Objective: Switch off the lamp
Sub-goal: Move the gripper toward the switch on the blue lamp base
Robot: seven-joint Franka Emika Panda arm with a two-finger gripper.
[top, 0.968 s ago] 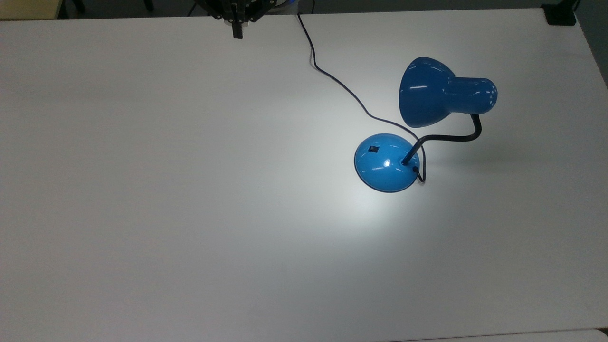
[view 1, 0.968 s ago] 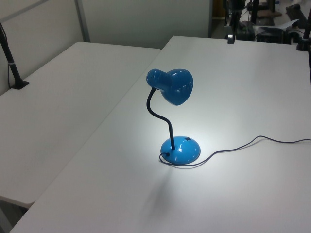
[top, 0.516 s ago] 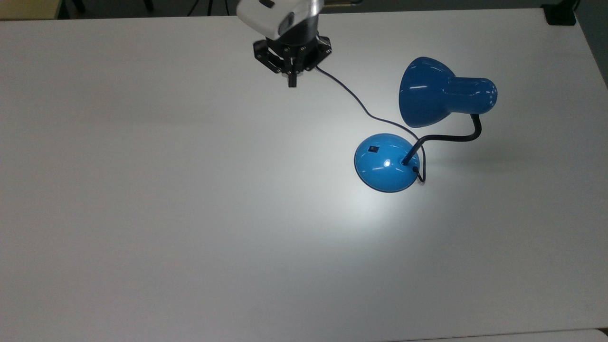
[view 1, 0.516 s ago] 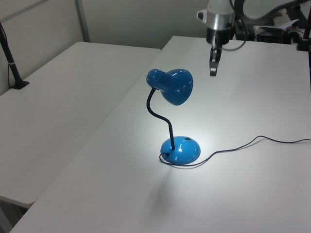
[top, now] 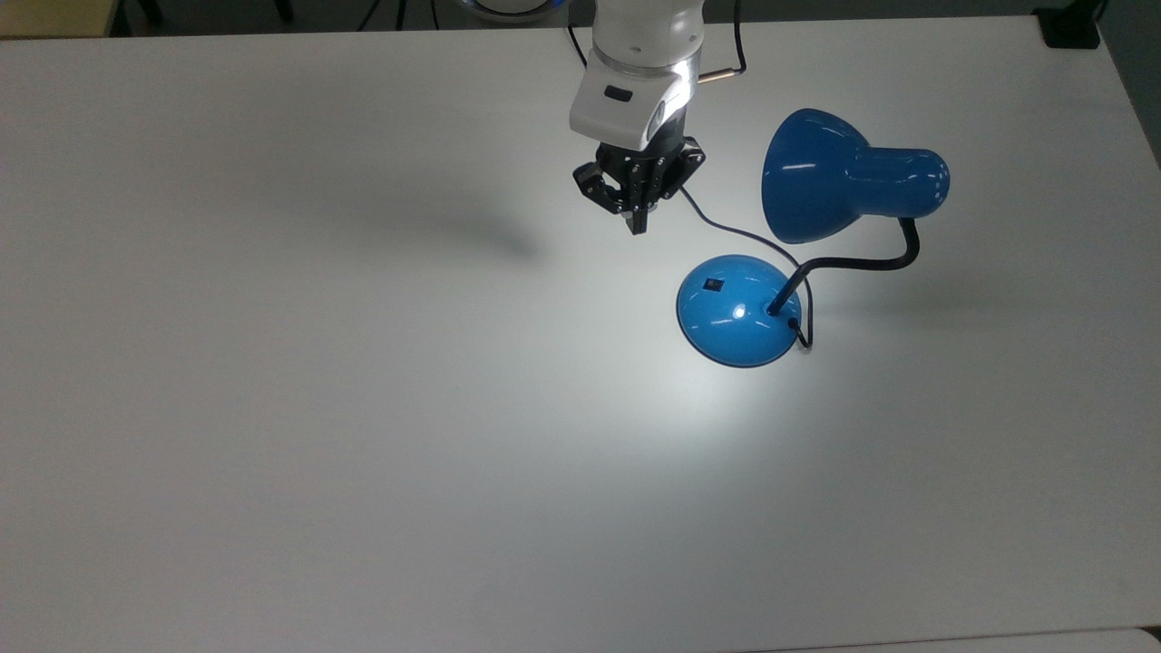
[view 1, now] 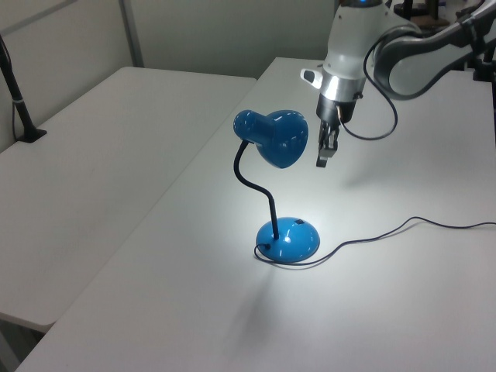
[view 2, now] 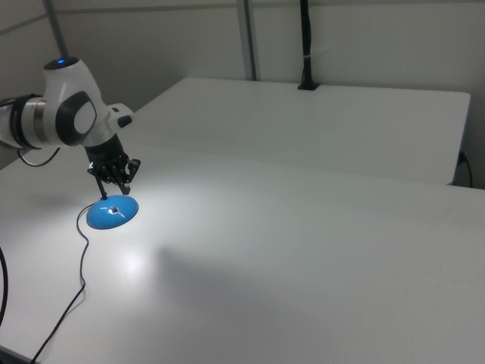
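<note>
The lamp is lit and throws a bright pool on the white table (top: pixel 272 408) around its base. Its blue shade (top: pixel 816 177) hangs on a black gooseneck (top: pixel 862 264) over the round blue base (top: pixel 736 310), which carries a small black switch (top: pixel 714 285). My gripper (top: pixel 638 223) hovers shut, holding nothing, up and to the top view's left of the switch, above the black cord (top: pixel 726 227). In the left view the gripper (view 1: pixel 322 159) hangs beside the shade (view 1: pixel 279 138), well above the base (view 1: pixel 288 239). The right view has the gripper (view 2: pixel 119 187) just over the base (view 2: pixel 112 212).
A black clamp (top: pixel 1070 32) sits on the table's far right corner in the top view. A second white table (view 1: pixel 93 155) adjoins on the left view's left, with a black post (view 1: pixel 19 101) at its edge. The cord (view 1: pixel 403 226) trails across the table.
The arm has swept in from the table's far edge toward the lamp, down and to the top view's right, ending close to the base. The lamp has stayed lit and still.
</note>
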